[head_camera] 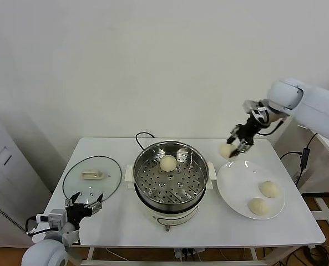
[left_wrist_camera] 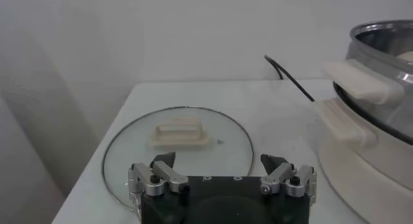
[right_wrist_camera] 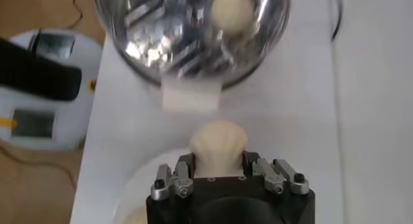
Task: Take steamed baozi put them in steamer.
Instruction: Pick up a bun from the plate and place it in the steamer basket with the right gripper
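My right gripper (head_camera: 233, 149) is shut on a cream-white baozi (head_camera: 226, 151) and holds it in the air between the white plate (head_camera: 236, 180) and the steamer (head_camera: 170, 177). In the right wrist view the held baozi (right_wrist_camera: 218, 146) sits between the fingers, with the steamer (right_wrist_camera: 155, 38) beyond it. One baozi (head_camera: 168, 162) lies on the steamer's perforated tray, also seen in the right wrist view (right_wrist_camera: 232, 12). Two more baozi (head_camera: 269, 189) (head_camera: 258, 206) lie on the plate. My left gripper (head_camera: 86, 206) is open and empty at the table's front left.
A round glass lid (head_camera: 92, 177) lies flat on the table left of the steamer, also in the left wrist view (left_wrist_camera: 177, 141). A black cord (head_camera: 142, 136) runs behind the steamer. The steamer's white side handle (left_wrist_camera: 352, 77) shows in the left wrist view.
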Controlling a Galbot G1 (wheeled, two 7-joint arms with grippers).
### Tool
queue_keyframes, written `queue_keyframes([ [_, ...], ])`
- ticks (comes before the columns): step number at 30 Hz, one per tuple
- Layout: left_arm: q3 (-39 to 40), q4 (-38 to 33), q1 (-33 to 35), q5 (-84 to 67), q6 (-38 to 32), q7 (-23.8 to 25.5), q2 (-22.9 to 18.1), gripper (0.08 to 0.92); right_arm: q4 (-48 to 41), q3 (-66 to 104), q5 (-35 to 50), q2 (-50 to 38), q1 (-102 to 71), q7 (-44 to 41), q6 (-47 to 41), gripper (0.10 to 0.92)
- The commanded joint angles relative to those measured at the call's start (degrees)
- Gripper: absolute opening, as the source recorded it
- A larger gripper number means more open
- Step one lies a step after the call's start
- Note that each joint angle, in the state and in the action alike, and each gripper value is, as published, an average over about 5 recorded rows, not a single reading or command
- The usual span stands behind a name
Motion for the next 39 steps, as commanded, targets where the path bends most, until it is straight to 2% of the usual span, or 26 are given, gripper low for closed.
queue_keyframes([
  [1, 0.1, 0.0, 0.0, 0.0, 0.0, 0.0, 0.1, 0.823, 7.7, -1.7, 11.3, 2.7, 4.8, 6.7, -6.4, 0.467],
  [9, 0.1, 0.1, -0.2, 0.0, 0.0, 0.0, 0.0, 0.823, 12.3, 0.4, 14.2, 8.3, -0.8, 16.2, -12.1, 0.467],
  [20, -0.4, 0.1, 0.1, 0.0, -0.1, -0.1, -0.2, 0.823, 11.7, 0.7, 13.7, 15.2, -7.5, 26.2, -18.4, 0.467],
  [39, -0.7, 0.6, 0.2, -0.1, -0.2, 0.0, -0.4, 0.823, 8.2, 1.8, 11.5, 21.6, -13.9, 31.9, -20.7, 0.467],
])
